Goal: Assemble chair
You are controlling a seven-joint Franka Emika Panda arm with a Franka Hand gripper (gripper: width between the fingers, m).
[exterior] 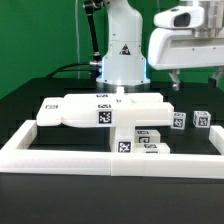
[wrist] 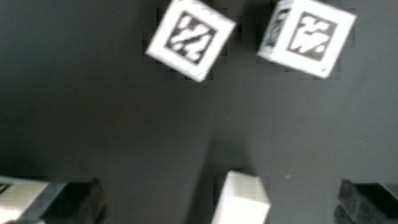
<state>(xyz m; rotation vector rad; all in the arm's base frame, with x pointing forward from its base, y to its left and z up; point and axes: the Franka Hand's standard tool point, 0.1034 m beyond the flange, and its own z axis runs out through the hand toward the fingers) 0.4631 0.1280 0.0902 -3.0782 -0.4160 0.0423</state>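
The pincer (exterior: 176,80) is hanging released and empty at the exterior frame's upper right, seemingly lining up over the small tagged blocks (exterior: 178,120) at mid-right beside the mid-frame slab (exterior: 90,108), so it is needing a square, centred descent.

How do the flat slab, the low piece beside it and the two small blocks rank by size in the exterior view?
1. flat slab
2. low piece
3. two small blocks: alike, not ranked.
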